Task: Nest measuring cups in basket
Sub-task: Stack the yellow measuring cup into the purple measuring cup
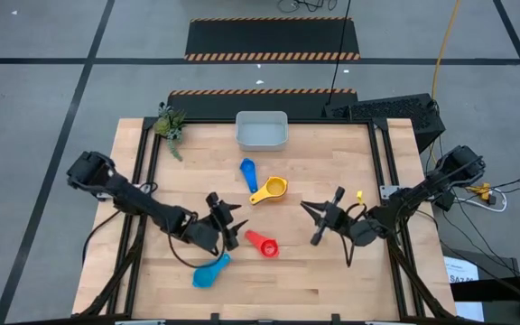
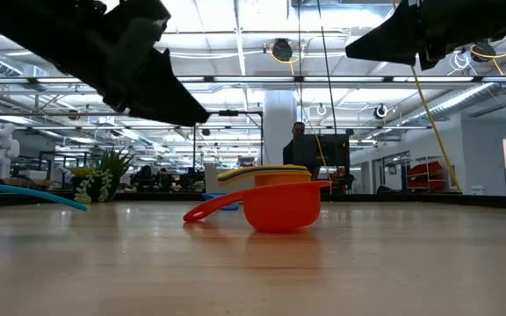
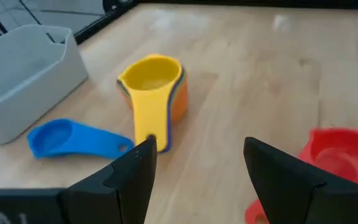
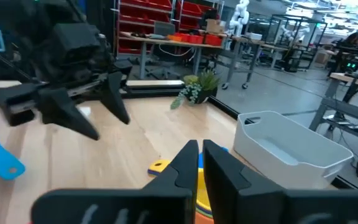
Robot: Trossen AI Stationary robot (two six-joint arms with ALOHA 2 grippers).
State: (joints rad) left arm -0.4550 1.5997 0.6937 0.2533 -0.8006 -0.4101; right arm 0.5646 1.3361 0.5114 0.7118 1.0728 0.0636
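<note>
High view, centre of frame: the yellow-topped stack (image 1: 272,190) sits below the basket (image 1: 262,131); a blue cup (image 1: 247,171) lies beside the stack, a red cup (image 1: 263,244) lower centre, a light blue cup (image 1: 209,272) lower left.
Left gripper (image 1: 227,221): jaws wide, empty, hovering near the red cup.
Right gripper (image 1: 317,223): nearly shut, holding nothing you can see.
Low view, middle: the red cup hides most of the stack; basket partly visible.
Left wrist view: red cup cut off at lower right edge.
Right wrist view: fingers block the stack.
Handling: judge the cups light, stiff, slick plastic; take the handle or pinch the rim.
</note>
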